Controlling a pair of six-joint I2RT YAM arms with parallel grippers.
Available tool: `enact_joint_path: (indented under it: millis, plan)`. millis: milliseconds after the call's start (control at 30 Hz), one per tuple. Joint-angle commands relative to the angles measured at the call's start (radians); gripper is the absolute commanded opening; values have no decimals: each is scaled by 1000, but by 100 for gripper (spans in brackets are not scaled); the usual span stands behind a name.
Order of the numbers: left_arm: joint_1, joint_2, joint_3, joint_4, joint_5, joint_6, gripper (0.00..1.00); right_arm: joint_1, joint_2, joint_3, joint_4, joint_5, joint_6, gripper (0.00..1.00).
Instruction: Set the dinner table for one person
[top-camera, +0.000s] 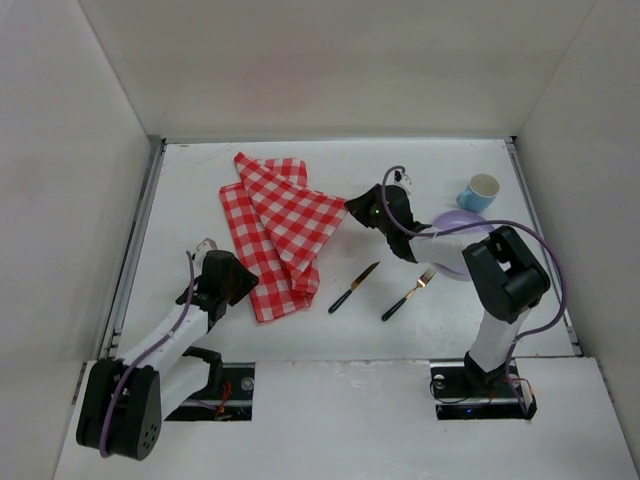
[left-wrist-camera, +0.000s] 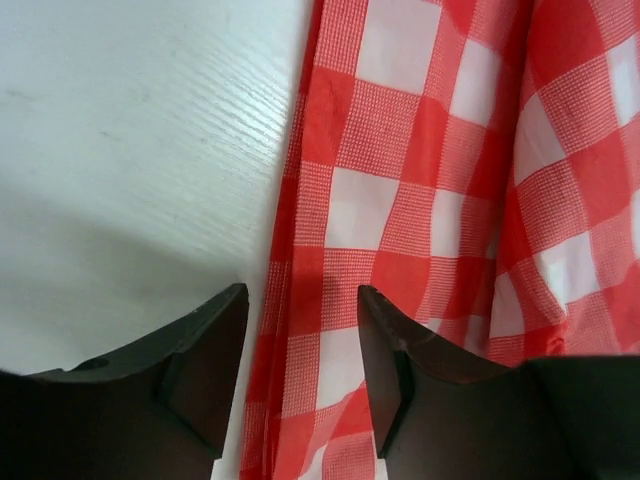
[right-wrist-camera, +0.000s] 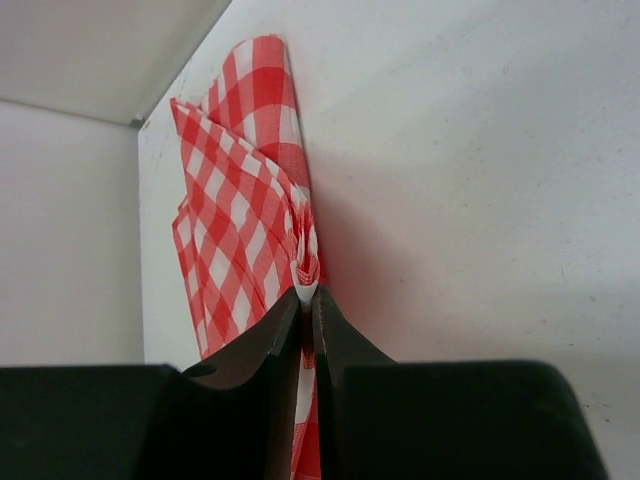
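A red-and-white checked cloth (top-camera: 280, 230) lies crumpled and partly folded on the white dinner table (top-camera: 190, 190), left of centre. My left gripper (top-camera: 243, 283) is at the cloth's near left corner. In the left wrist view it (left-wrist-camera: 301, 292) stands open, its fingers astride the cloth's (left-wrist-camera: 430, 200) folded edge with the bare table (left-wrist-camera: 130, 150) to the left. My right gripper (top-camera: 352, 208) is at the cloth's right corner. In the right wrist view it (right-wrist-camera: 306, 295) is shut on a bunched corner of the cloth (right-wrist-camera: 240, 200), well above the table (right-wrist-camera: 480, 150).
A dark-handled knife (top-camera: 353, 287) and a fork (top-camera: 407, 294) lie near the table's middle front. A purple plate (top-camera: 452, 221) sits partly under the right arm, and a blue cup (top-camera: 478, 192) stands at the back right. White walls enclose the table.
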Motion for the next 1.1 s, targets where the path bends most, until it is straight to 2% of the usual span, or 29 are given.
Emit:
enact_joint_path:
  millis: [0, 133, 233, 333, 400, 500, 600, 700, 767, 800, 867, 933, 967, 1067]
  plan:
    - [-27, 113, 3, -32, 29, -22, 41, -9, -63, 12, 33, 34, -45, 15]
    - [-25, 210, -2, 128, 29, -52, 15, -27, -70, 63, -3, 51, -96, 15]
    - [15, 289, 22, 266, 7, -100, 7, -76, -79, 132, -66, 74, -157, 13]
    - [51, 407, 120, 346, -20, -115, 3, -147, -148, 132, -128, 115, -208, 13]
    - [68, 486, 192, 370, -71, -123, 2, -190, -217, 66, -141, 150, -226, 13]
    - [97, 553, 262, 394, -74, -152, 1, -222, -319, -85, -169, 225, -214, 13]
    - [125, 564, 282, 413, -71, -166, 0, -219, -393, -239, -212, 321, -156, 13]
    - [154, 549, 289, 411, -56, -152, 1, -219, -422, -314, -201, 281, -130, 14]
    - [154, 540, 277, 411, -50, -145, 1, -187, -415, -304, -168, 220, -144, 21]
    - [151, 540, 263, 414, -47, -145, 1, -153, -398, -283, -157, 198, -151, 28]
    - [151, 540, 236, 419, -42, -145, 1, -103, -332, -217, -160, 165, -156, 52]
    - [151, 543, 211, 436, -36, -145, 1, -75, -254, -158, -163, 116, -144, 69]
    - [151, 543, 196, 446, -25, -145, 1, -66, -210, -129, -166, 80, -135, 72]
    - [153, 523, 164, 459, -11, -143, 2, -46, -88, -45, -195, 20, -78, 73]
